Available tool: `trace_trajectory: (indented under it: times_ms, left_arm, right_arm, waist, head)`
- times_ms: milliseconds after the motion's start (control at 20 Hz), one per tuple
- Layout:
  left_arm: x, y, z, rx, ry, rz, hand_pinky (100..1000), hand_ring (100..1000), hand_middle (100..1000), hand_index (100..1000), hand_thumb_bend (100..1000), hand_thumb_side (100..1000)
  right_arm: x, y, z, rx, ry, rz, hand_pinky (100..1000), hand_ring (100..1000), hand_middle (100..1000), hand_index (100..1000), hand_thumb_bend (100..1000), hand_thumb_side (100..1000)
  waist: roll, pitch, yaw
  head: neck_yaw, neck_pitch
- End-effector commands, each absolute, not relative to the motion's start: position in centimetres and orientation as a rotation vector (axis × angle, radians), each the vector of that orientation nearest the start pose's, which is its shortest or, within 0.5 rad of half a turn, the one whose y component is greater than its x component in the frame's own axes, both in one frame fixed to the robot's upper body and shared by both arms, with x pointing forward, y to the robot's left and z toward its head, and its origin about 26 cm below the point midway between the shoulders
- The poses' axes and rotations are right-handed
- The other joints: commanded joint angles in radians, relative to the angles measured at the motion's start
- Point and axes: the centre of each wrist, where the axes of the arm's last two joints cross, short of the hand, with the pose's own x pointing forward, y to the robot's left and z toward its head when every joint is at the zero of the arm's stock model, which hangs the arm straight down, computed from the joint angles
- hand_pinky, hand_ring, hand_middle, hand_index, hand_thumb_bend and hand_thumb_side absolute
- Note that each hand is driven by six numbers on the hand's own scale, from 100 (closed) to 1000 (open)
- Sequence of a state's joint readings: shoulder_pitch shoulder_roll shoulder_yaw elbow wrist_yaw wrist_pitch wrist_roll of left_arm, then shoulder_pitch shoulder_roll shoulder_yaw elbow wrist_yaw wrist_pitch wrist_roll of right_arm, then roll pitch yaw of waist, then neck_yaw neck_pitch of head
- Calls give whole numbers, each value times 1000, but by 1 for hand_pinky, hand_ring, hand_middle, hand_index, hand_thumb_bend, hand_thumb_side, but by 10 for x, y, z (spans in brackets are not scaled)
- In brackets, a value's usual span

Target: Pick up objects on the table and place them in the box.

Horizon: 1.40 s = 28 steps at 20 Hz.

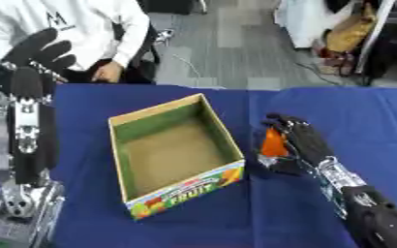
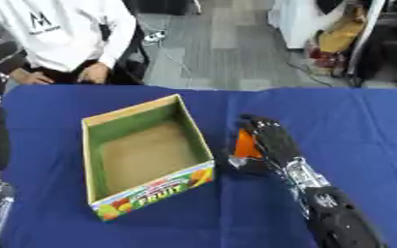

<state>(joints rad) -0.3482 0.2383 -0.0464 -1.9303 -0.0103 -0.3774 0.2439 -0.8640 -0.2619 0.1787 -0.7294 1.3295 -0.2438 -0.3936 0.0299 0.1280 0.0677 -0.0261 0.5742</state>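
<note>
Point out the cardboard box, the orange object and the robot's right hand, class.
cardboard box (image 1: 121,125): left eye view, on its left rim.
orange object (image 1: 273,142): left eye view, on its visible orange face.
right hand (image 1: 302,141): left eye view, on the back of the hand.

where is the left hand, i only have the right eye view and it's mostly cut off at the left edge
observer: In the left eye view the left hand is raised at the far left, fingers pointing up, holding nothing.
operator: is its arm close to the box
observer: The left arm stands upright to the left of the box, with a strip of blue cloth showing between them.
operator: what's below it
observer: Its silver lower section fills the lower left corner and hides the cloth there.
</note>
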Motion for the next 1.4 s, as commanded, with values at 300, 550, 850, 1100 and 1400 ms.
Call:
trace_trajectory:
  times_ms: [300, 550, 850, 1100, 1400]
  left_arm:
    - [312, 230, 200, -65, 3591, 80, 824, 783, 822, 842, 584, 736]
    - [312, 229, 200, -64, 3589, 79, 824, 783, 822, 842, 584, 735]
    - [312, 229, 202, -61, 3585, 76, 824, 783, 822, 842, 584, 734]
    - [312, 228, 202, -57, 3583, 72, 824, 782, 822, 842, 583, 734]
    - [312, 228, 202, -56, 3583, 73, 824, 782, 822, 842, 583, 734]
  right_arm:
    - [477, -232, 91, -1298, -1768, 1447, 100, 477, 584, 701, 370, 862]
    - [471, -233, 73, -1243, -1756, 1434, 100, 250, 458, 590, 335, 665]
    - [465, -236, 58, -1253, -1747, 1432, 100, 100, 266, 447, 255, 508]
    - [461, -239, 47, -1276, -1741, 1402, 100, 100, 100, 280, 185, 410]
    - [457, -243, 35, -1159, -1787, 1370, 100, 100, 100, 143, 100, 436]
  waist:
    - [2, -9, 4]
    - [3, -7, 4]
    - [4, -4, 5]
    - [6, -2, 6]
    - [7, -2, 5]
  head:
    - [-2, -20]
    - [2, -23]
    - [8, -24]
    - [11, -26]
    - [11, -23]
